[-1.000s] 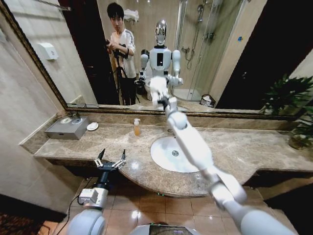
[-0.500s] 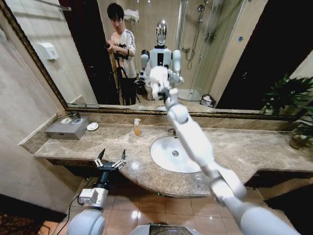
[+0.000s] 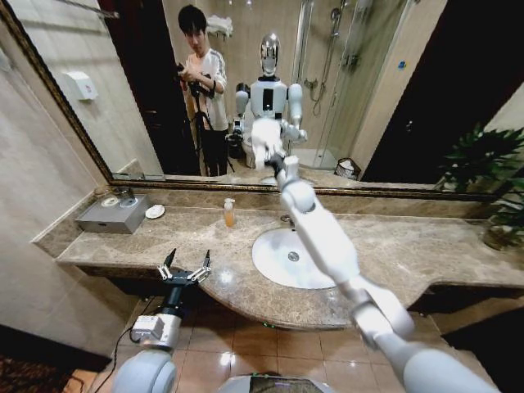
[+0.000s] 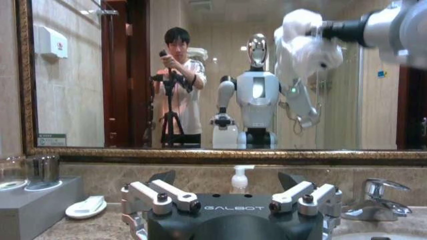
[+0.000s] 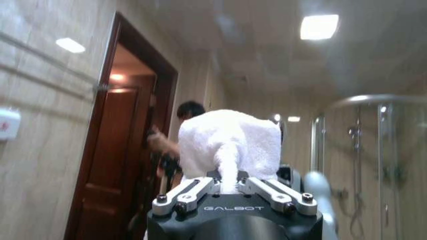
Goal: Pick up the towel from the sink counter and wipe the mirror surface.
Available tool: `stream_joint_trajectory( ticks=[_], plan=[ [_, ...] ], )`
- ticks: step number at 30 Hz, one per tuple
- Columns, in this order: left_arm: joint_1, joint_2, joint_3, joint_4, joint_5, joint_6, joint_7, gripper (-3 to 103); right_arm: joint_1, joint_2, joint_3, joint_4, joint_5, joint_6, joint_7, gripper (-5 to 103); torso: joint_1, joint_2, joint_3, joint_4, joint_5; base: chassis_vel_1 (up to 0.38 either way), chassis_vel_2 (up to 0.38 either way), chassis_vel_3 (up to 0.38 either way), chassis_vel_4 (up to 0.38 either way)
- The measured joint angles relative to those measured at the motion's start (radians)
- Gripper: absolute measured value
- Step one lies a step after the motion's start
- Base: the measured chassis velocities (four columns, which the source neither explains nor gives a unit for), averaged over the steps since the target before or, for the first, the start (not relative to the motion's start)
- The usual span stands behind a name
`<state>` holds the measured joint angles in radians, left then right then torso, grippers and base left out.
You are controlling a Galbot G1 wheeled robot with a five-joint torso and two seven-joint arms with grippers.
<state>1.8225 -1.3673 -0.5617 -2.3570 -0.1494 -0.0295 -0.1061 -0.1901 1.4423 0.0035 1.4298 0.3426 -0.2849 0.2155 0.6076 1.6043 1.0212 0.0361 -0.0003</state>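
- Head view: right gripper [image 3: 267, 154] stretched far out over the sink counter [image 3: 393, 246], clamped on the towel [image 3: 264, 141] and pressing it against the mirror [image 3: 377, 90], above the basin [image 3: 286, 258].
- Right wrist view: towel [image 5: 229, 145] bunched between the closed fingers [image 5: 200, 187], glass directly ahead of it.
- Left wrist view: left gripper [image 4: 233, 200] parked low at the counter's front edge, fingers [image 4: 167, 192] spread apart and holding nothing, well apart from the towel [image 4: 303, 40].
- Pick-up done, by the look of it; wiping in hand, most of the mirror beyond the cloth probably left to cover.
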Motion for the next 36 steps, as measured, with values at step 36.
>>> stream_joint_trajectory(
  ticks=[36],
  plan=[
    [0.000,0.000,0.000,0.000,0.000,0.000,0.000,100,-0.159,0.015,-0.002,-0.011,-0.086,0.053,0.004,9,0.000,0.000,0.000,-0.0001,0.0005,0.000,0.000,0.000,0.000]
  ],
)
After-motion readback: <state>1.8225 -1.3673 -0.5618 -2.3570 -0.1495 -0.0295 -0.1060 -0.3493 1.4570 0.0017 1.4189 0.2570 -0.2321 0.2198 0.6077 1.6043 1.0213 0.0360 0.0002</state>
